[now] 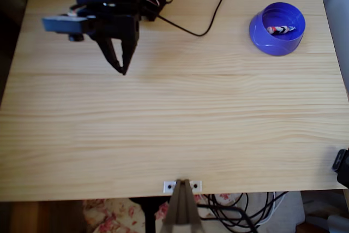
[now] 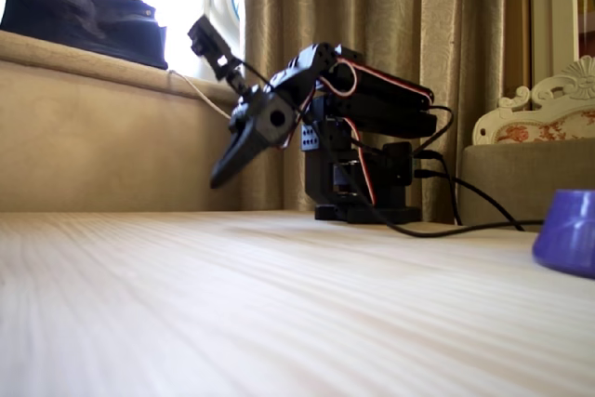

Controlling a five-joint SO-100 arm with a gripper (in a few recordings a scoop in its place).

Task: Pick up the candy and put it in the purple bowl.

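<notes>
The candy (image 1: 281,29), striped red, white and dark, lies inside the purple bowl (image 1: 260,39) at the table's far right in the overhead view. In the fixed view the bowl (image 2: 569,231) shows at the right edge, and its wall hides the inside. My black gripper (image 1: 122,70) hangs over the far left of the table, well away from the bowl. Its fingertips meet in a point with nothing between them. The fixed view shows the gripper (image 2: 220,177) tilted downward, clear above the tabletop, with the arm folded back over its base (image 2: 358,202).
A black cable (image 1: 207,23) runs across the back of the pale wooden table (image 1: 174,135) between the arm's base and the bowl. A small bracket (image 1: 182,186) is fixed at the front edge. A dark object (image 1: 342,165) sits at the right edge.
</notes>
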